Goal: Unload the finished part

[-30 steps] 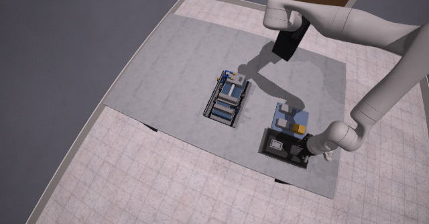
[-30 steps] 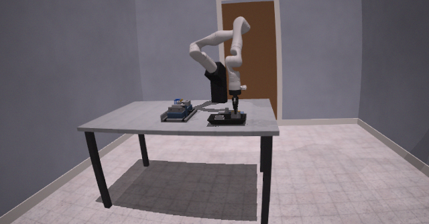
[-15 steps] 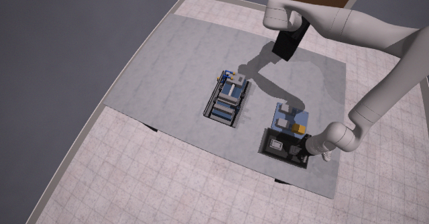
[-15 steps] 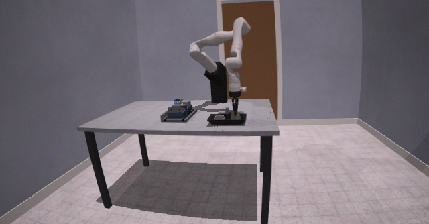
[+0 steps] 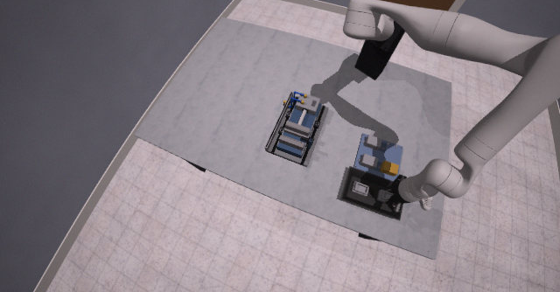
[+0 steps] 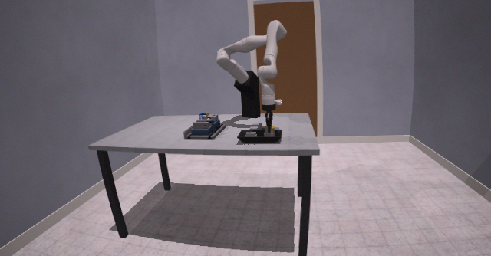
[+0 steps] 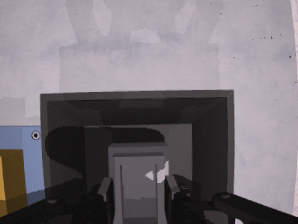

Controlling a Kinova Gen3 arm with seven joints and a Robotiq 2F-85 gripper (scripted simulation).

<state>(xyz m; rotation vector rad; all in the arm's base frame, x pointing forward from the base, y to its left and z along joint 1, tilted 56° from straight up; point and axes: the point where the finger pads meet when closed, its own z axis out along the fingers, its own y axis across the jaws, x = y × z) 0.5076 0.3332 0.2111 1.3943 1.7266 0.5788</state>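
Observation:
My gripper point(image 5: 386, 194) point(image 6: 268, 127) point(image 7: 139, 190) is shut on the finished part point(image 7: 137, 163), a grey block, and holds it low inside the black outfeed tray point(image 5: 346, 194) point(image 6: 259, 138) point(image 7: 133, 100), in its right half. I cannot tell whether the block touches the tray floor. Another grey pocketed part point(image 5: 360, 188) point(image 6: 251, 133) lies in the tray's left half. In the top view the arm's wrist hides the held block. The vise point(image 5: 297, 128) point(image 6: 205, 129) stands at the table's middle, with bare blue bed between its jaws.
A blue tray point(image 5: 395, 152) point(image 7: 16, 137) just behind the black tray holds two grey blocks and a yellow block point(image 5: 390, 168) point(image 7: 9, 175). The arm's black base point(image 5: 375, 60) point(image 6: 250, 96) stands at the table's far side. The table edge is close on the right.

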